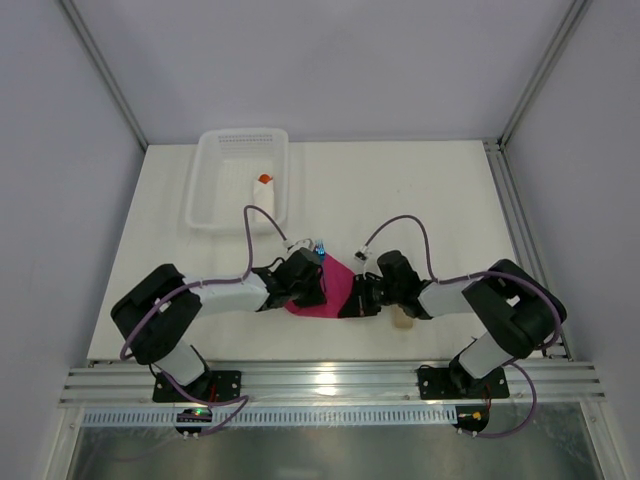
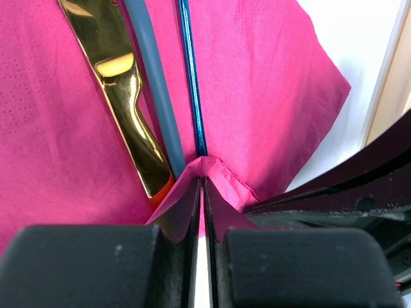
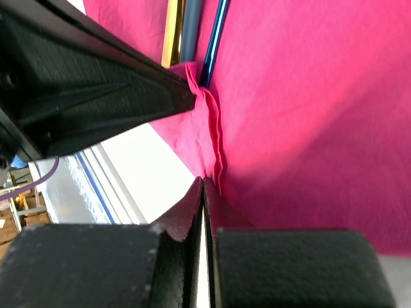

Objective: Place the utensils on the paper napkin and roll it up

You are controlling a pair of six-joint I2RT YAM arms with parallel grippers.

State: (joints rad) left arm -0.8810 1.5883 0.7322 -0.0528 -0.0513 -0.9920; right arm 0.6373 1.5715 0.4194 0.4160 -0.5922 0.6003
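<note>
1. Your left pincer (image 2: pixel 202 192) is fully closed. Its two black tips are pressed together on a raised peak in the edge of the thin magenta-pink paper napkin (image 2: pixel 270 90).
2. That pinch sits right at the near ends of the utensils lying on the napkin. The shiny yellow-gold plastic knife (image 2: pixel 119 77) is leftmost, with the dull blue plastic handle (image 2: pixel 154 90) against it. The slim glossy blue plastic handle (image 2: pixel 192 96) runs straight into the peak. You cannot tell which handle is the fork's.
3. Your right pincer (image 3: pixel 203 192) is also closed, nipping a crumpled stretch of the same edge, just beside the left pincer.
4. From above, the napkin lies mid-width on the white worktop (image 1: pixel 440 190), close to its near edge, with a pincer on each side of it. Blue utensil ends poke past the napkin's far corner.
5. The white plastic basket (image 1: pixel 215 190) at the worktop's far left corner holds a white roll with an orange tip (image 1: pixel 264 192). A beige rounded strip (image 1: pixel 402 322) lies at the near edge beside the right arm.
</note>
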